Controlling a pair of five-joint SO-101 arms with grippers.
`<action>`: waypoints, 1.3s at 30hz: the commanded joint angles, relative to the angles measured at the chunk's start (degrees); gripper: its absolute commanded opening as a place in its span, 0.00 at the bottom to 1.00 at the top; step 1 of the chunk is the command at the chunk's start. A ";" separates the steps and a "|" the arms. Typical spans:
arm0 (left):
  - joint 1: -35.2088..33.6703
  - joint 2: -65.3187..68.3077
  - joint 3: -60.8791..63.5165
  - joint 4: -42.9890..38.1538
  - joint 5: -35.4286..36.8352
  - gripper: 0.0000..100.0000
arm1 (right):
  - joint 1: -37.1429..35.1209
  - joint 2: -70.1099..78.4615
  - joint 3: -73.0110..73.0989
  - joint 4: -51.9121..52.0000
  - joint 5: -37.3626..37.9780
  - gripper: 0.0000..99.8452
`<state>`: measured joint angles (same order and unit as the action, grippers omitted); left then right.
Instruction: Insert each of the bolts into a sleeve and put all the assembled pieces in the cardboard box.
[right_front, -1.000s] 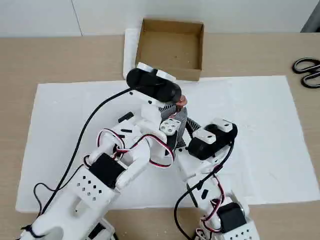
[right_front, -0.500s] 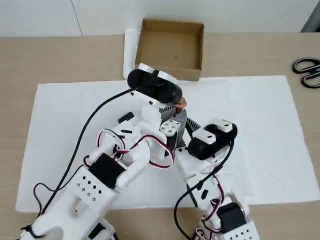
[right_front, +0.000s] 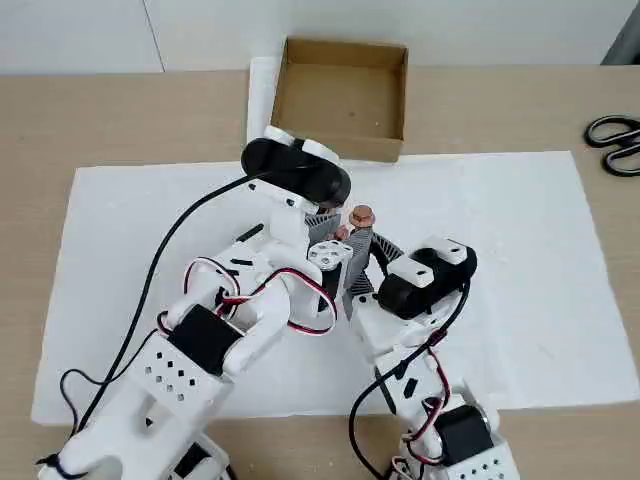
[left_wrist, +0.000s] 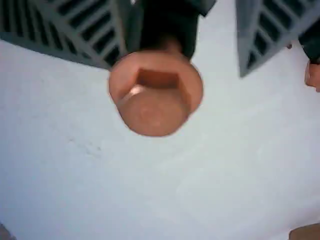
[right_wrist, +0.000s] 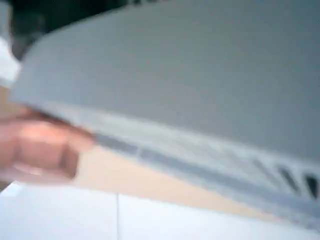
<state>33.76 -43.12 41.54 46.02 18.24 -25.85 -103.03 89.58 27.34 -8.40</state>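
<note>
A bolt with a copper-coloured hex head (right_front: 360, 215) stands up at the middle of the white sheet, just in front of the cardboard box (right_front: 396, 95). In the left wrist view the bolt head (left_wrist: 155, 97) is close, with a black sleeve (left_wrist: 165, 25) behind it. My left gripper (right_front: 325, 225) sits right beside the bolt on its left, its grey ribbed fingers (left_wrist: 60, 30) spread open. My right gripper (right_front: 362, 248) meets it from the near side and looks shut on the bolt just under the head. The bolt head (right_wrist: 40, 150) appears blurred in the right wrist view.
The white sheet (right_front: 500, 230) covers most of the wooden table. Scissors (right_front: 615, 143) lie at the far right edge. Two more copper-coloured pieces (left_wrist: 312, 75) show at the edge of the left wrist view. The box is empty inside.
My left arm has drawn back to the left, off the bolt, so the bolt head now stands exposed. The right arm has stayed almost still.
</note>
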 joint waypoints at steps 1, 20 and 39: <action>0.53 -0.88 -0.92 0.44 -0.53 0.13 | -0.22 -0.92 -0.70 -1.27 -0.53 0.00; -11.16 -3.08 -13.23 12.22 -18.02 0.14 | -0.13 -0.84 -0.44 -1.27 -0.53 0.00; -49.67 -6.07 1.01 18.73 -21.71 0.14 | 13.49 7.25 -13.19 2.86 -0.26 0.00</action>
<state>-15.38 -47.78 41.36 64.40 -3.03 -13.19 -100.04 86.51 29.19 -8.40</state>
